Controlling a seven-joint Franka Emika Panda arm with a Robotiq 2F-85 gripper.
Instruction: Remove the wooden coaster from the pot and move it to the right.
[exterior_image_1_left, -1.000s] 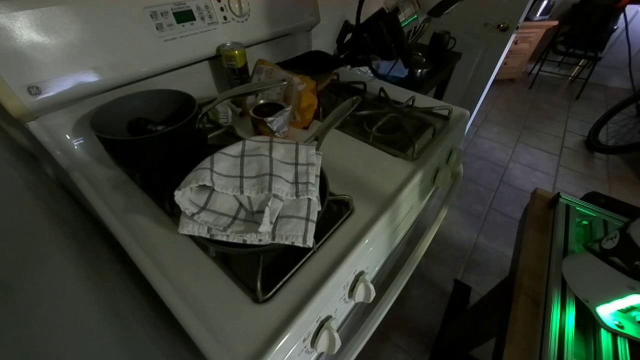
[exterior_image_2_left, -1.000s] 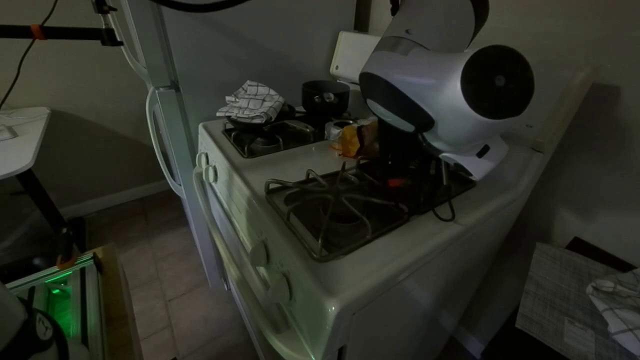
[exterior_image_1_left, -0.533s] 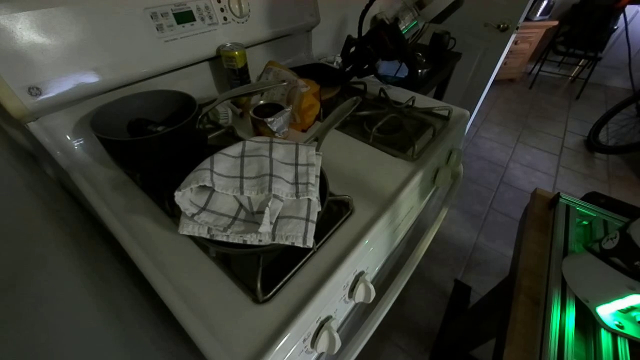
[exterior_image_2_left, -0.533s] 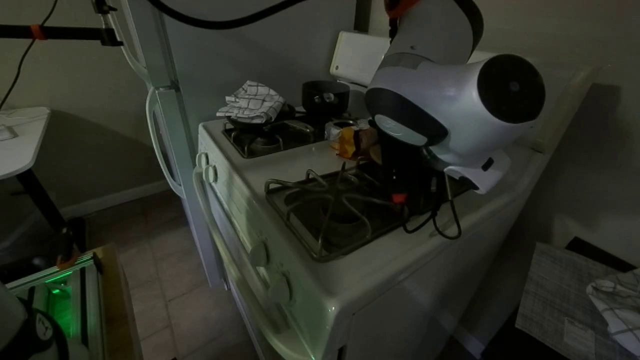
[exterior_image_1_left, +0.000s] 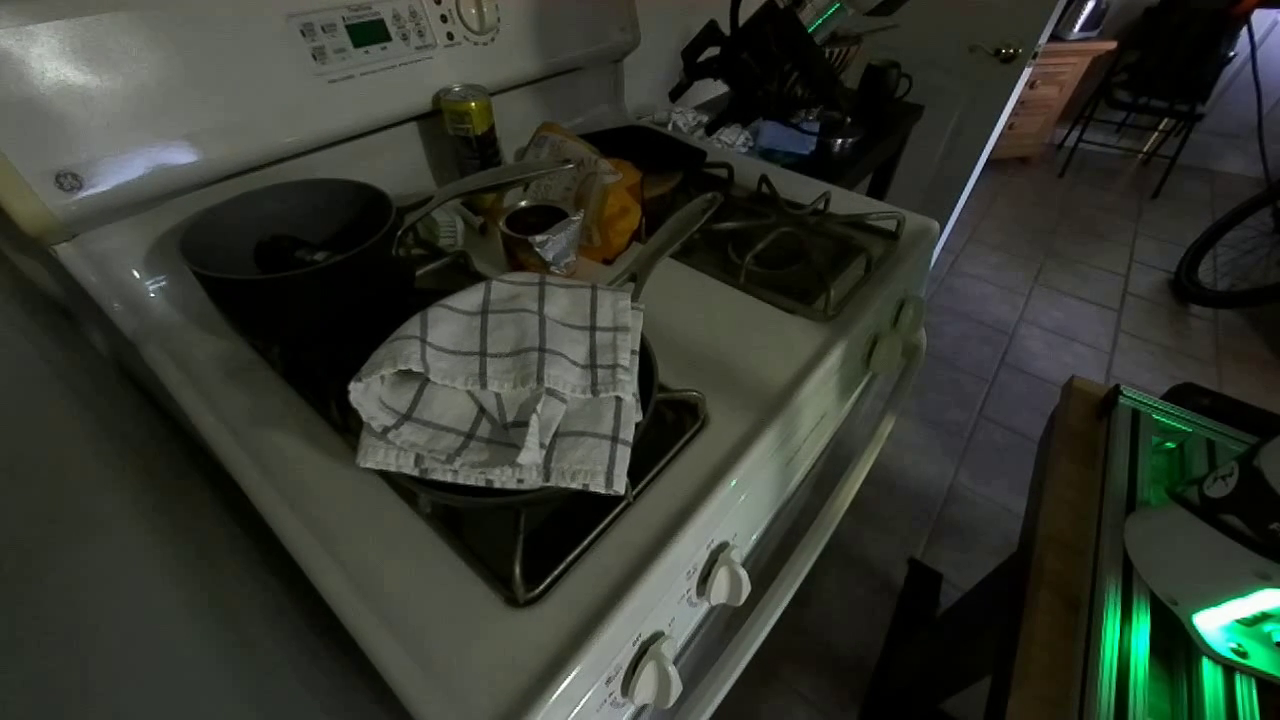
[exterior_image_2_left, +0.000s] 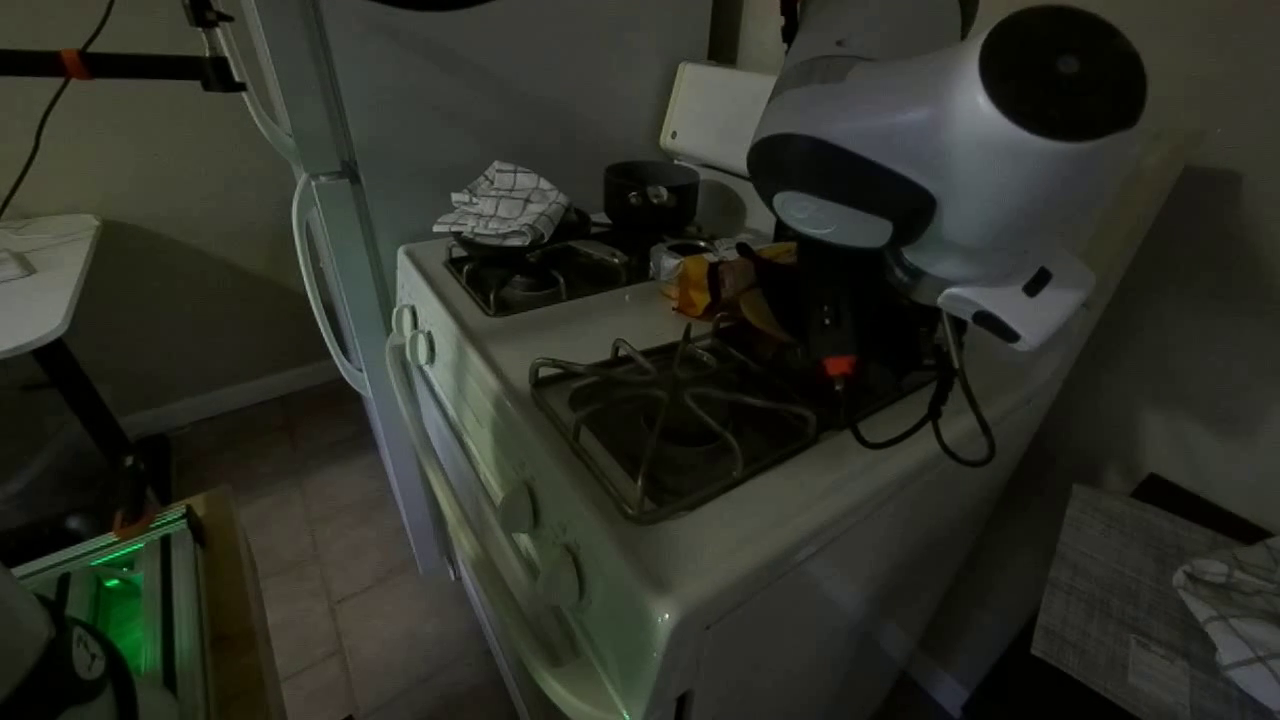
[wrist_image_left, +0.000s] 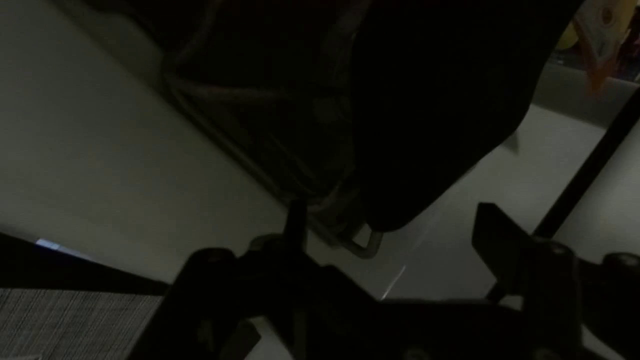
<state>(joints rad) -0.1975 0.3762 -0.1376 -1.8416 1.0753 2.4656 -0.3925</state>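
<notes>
Pot (exterior_image_1_left: 310, 290), round, dull grey inside and near-black outside, the gripper (wrist_image_left: 391, 212) spread wide.

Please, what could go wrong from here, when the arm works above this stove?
The hanging cable might snag on the burner grate: in an exterior view its loops appear close to it.
The arm could bump the orange bag, which appears just beside it.
The wrist view is very dark, so the open end effector may grip a wrong edge.
</notes>
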